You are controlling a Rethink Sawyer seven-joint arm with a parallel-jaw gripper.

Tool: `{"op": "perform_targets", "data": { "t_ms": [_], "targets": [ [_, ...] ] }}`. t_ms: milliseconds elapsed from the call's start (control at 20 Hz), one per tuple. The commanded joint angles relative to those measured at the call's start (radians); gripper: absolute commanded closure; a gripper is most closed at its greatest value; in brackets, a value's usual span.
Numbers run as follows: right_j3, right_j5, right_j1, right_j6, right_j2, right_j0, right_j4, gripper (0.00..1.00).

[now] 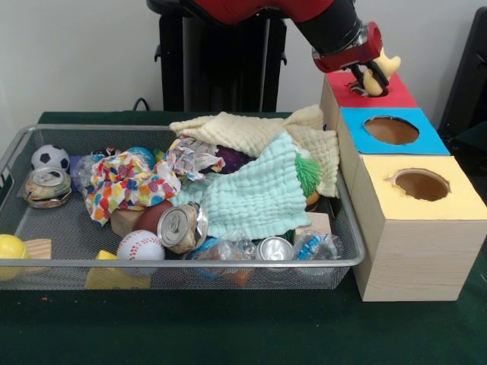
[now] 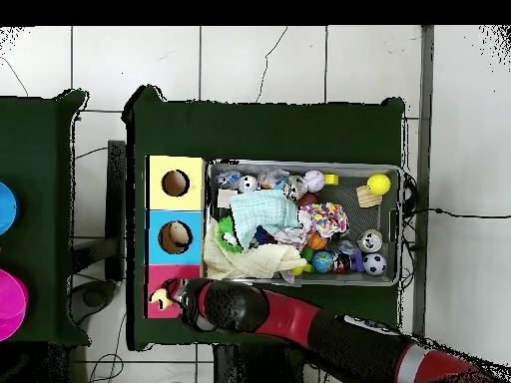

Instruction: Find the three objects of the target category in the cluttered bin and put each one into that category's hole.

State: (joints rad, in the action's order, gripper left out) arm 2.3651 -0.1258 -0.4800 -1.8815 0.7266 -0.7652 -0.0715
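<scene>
Over round red hole (image 1: 370, 90), plush toy (image 1: 378, 72).

The wire basket (image 1: 183, 262) sits on the table, and everything is placed from it in the front view: the wooden box (image 1: 407, 228) stands touching its right side, running from the basket's near right corner back past its far right corner. The gripper (image 1: 370, 78) hangs over the box's farthest hole (image 1: 364, 90), behind and to the right of the basket, with a plush toy (image 1: 380, 70) at it. In the basket, cloths (image 1: 259, 163) are heaped at the right and back, two cans (image 1: 228, 237) lie along the front wall, a baseball (image 1: 140, 246) lies left of them, and a soccer ball (image 1: 50, 157) rests at the back left.
</scene>
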Motion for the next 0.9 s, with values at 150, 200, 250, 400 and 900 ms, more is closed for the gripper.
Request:
{"op": "perform_targets", "data": {
  "t_ms": [150, 200, 250, 400, 900],
  "targets": [
    [-0.078, -0.075, -0.018, -0.135, 0.002, -0.009, -0.043, 1.0],
    [-0.077, -0.074, -0.018, -0.136, 0.002, -0.01, -0.042, 1.0],
    [-0.077, -0.074, -0.019, -0.135, 0.002, -0.01, -0.042, 1.0],
    [-0.078, -0.068, -0.023, -0.135, -0.004, -0.009, -0.039, 1.0],
    [-0.083, -0.093, -0.04, -0.113, -0.016, -0.017, -0.029, 1.0]
  ]
}}
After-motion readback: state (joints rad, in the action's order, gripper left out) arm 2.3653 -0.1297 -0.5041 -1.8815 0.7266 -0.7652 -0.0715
